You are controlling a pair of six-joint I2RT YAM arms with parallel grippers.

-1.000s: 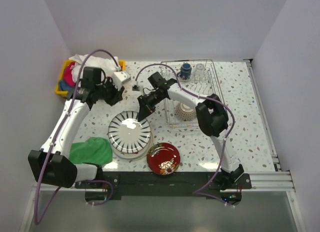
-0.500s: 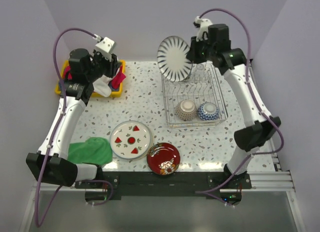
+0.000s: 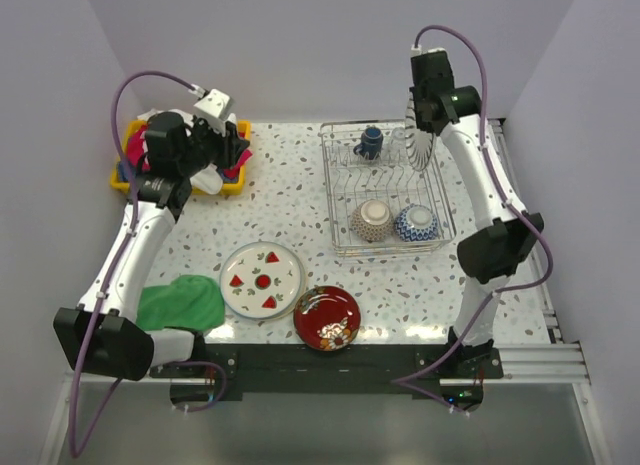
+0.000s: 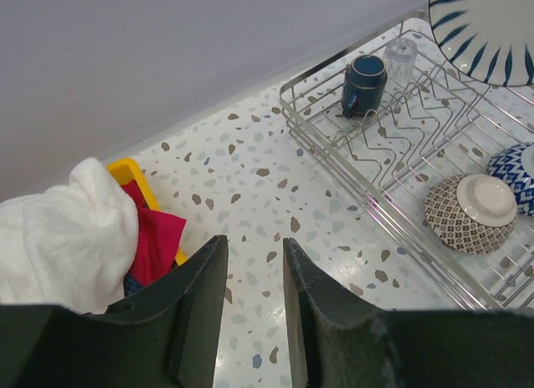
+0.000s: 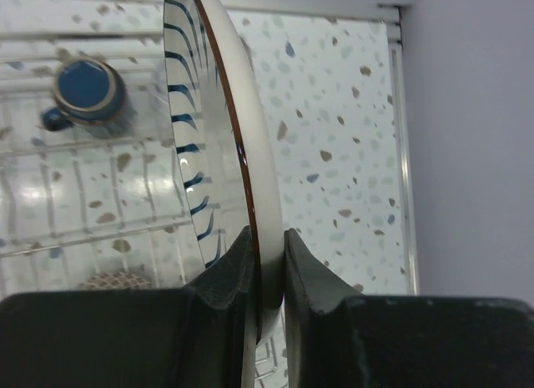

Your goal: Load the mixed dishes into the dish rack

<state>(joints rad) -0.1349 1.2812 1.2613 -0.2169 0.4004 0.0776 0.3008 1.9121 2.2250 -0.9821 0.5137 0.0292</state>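
Your right gripper is clamped on the rim of the striped plate. The plate stands on edge and runs from the fingers toward 12 o'clock in the wrist view. From above, it hangs over the far right part of the rack, at 1 o'clock on the table, just right of the mug and glass. Two bowls sit at the rack's near end. Your left gripper has its jaws apart and empty, near the bin at 10 o'clock. The red plate lies on the table at 6 o'clock.
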